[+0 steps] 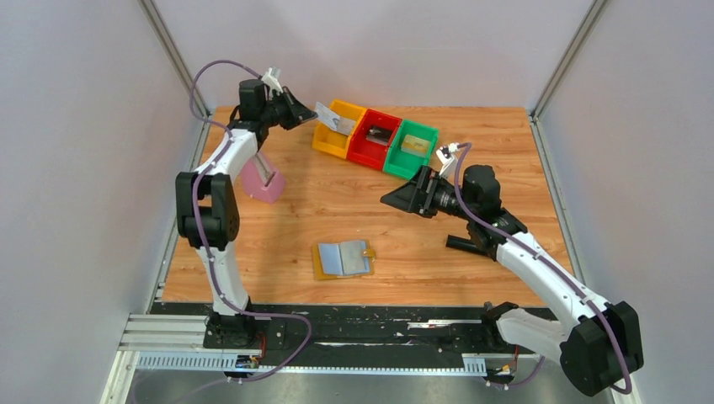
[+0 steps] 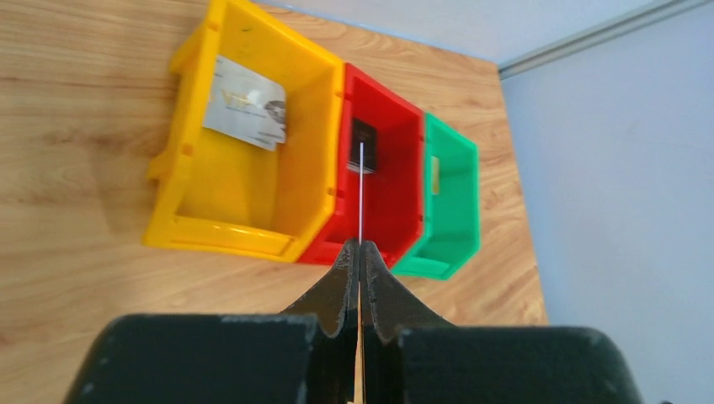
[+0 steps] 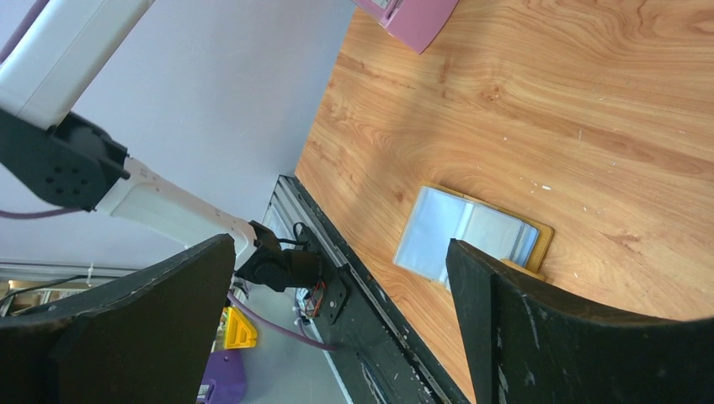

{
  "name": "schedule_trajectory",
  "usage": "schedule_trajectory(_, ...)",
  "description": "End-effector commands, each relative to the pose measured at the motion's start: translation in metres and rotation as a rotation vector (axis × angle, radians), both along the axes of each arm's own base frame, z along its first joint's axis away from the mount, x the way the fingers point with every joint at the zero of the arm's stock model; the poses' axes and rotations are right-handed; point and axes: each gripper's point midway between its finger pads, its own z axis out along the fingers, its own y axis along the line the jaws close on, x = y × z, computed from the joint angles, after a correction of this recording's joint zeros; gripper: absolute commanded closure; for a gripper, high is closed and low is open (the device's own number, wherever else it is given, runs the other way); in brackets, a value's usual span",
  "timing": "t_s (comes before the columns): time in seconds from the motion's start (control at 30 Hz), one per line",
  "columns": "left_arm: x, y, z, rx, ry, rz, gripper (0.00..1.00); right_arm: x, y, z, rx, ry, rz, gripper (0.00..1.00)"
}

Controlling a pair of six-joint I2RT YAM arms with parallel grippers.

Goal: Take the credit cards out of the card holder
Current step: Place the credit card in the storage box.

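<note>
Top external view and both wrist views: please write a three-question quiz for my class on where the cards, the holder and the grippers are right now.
1. Multiple choice: the card holder is
A) lying open on the table
B) folded shut
C) held in the air

2. True or false: the left gripper is shut on a thin card seen edge-on, and the right gripper is open.

3. Fill in: the silver-grey card rests in the ___ bin.

Key: 1 A; 2 true; 3 yellow.
</note>
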Motion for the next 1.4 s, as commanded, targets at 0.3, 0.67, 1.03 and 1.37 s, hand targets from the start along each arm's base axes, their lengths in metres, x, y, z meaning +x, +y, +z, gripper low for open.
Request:
schedule_trajectory(0.3,0.083,-0.003,-0.061,0.041,-0.038,0.018,1.00,0.023,0.008,-0.010,-0.040,0.031,-0.004,0.00)
schedule_trajectory(0.67,0.106,-0.029,-0.073,0.073,-0.115,-0.028,1.00,0.029,-0.001,-0.045,-0.129,0.092,-0.059,0.00)
schedule_trajectory(1.03,0.123,-0.042,-0.086,0.062,-0.144,-0.021,1.00,0.024,-0.013,-0.050,-0.195,0.101,-0.102,0.00)
schedule_trajectory(1.37,0.134,-0.044,-0.099,0.067,-0.146,-0.006,0.96,0.028,-0.013,-0.045,-0.194,0.098,-0.110,0.00)
